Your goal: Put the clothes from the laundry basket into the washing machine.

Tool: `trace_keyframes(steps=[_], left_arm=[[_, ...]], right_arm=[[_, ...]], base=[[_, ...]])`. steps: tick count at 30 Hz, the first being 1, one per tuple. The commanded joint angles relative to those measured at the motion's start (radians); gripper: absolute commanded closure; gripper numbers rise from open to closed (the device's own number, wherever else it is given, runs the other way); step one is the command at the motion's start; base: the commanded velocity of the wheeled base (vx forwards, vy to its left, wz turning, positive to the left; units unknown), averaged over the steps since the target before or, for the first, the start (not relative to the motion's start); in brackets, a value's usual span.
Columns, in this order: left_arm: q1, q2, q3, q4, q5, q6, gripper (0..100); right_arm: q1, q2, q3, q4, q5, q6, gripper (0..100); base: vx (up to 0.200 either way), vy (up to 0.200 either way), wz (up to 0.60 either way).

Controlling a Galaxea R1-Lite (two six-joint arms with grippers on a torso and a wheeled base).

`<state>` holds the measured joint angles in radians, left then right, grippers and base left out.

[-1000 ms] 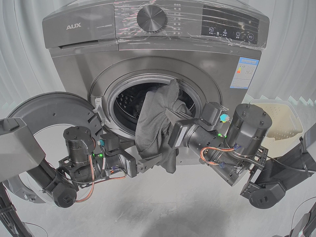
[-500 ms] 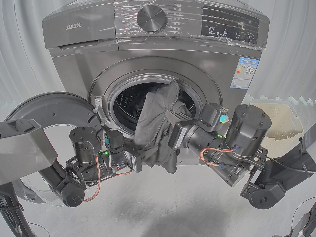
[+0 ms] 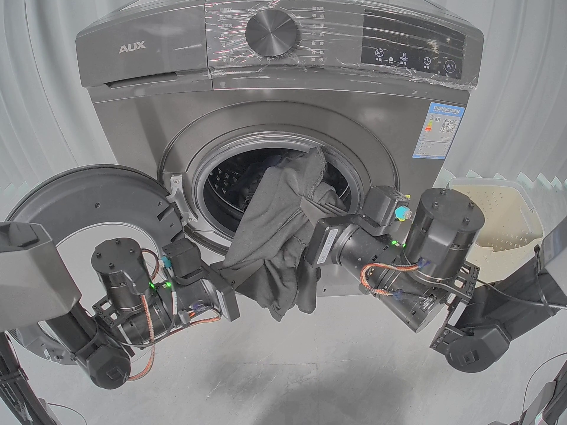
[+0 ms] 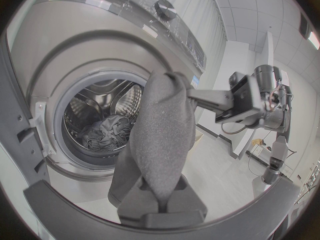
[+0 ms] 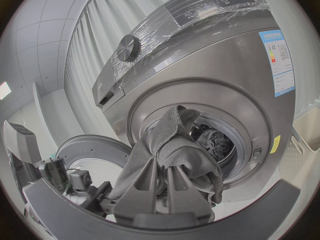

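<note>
Pulled back toward the lower left of the head view, the left gripper [image 3: 231, 274] has drawn the hem of the dark grey garment [image 3: 277, 219] with it. The cloth, which hung nearly straight down half a second ago, now stretches in a slant from the drum mouth to that gripper. The right gripper [image 3: 312, 200] has barely shifted at centre frame, in front of the right part of the opening.

Both tools pinch the same garment. The left gripper's fingers [image 4: 146, 197] are pressed together on a lower fold, and the right gripper's fingers [image 5: 146, 190] are closed on a bunched upper part, with cloth bulging over them. The fabric is soft, matte knit with a stitched edge. Its top corner lies against the upper rim of the opening, and the rest hangs outside.

The washing machine [image 3: 147, 113] is brushed grey metal, with clear film over its control panel. Its round door [image 3: 88, 196] stands open at left. Inside the ribbed, shiny steel drum [image 4: 126, 97] lies a crumpled heap of dark clothes [image 4: 103, 134]. At right stands the cream perforated plastic laundry basket [image 3: 508, 208].
</note>
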<state>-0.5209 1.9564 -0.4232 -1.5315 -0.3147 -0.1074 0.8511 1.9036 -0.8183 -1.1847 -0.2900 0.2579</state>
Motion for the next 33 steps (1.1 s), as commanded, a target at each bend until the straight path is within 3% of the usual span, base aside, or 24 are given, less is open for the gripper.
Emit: trace_keyframes(steps=[1,7,8,24,28,33], left_arm=[[-0.002,-0.125,0.084,-0.016,-0.006,0.003,100],[-0.025,-0.182,0.127,-0.016,-0.038,0.005,100],[-0.025,-0.18,0.129,-0.018,-0.038,0.006,100],[-0.011,-0.177,0.075,-0.018,-0.032,-0.024,100],[-0.011,-0.178,0.057,-0.019,-0.027,-0.058,100],[-0.004,-0.182,0.05,-0.019,-0.024,-0.069,100]], right_arm=[[-0.003,0.031,0.008,-0.024,0.008,0.001,100],[-0.007,0.08,0.025,-0.067,0.025,-0.005,100],[-0.004,0.083,0.027,-0.07,0.025,-0.005,0],[-0.02,0.054,0.159,-0.064,0.023,-0.008,0],[-0.033,0.049,0.18,-0.061,0.023,-0.02,0],[-0.04,0.054,0.2,-0.055,0.025,-0.028,0]], base=[[0.0,0.0,0.0],[0.0,0.0,0.0],[0.0,0.0,0.0],[0.0,0.0,0.0],[0.0,0.0,0.0],[0.0,0.0,0.0]])
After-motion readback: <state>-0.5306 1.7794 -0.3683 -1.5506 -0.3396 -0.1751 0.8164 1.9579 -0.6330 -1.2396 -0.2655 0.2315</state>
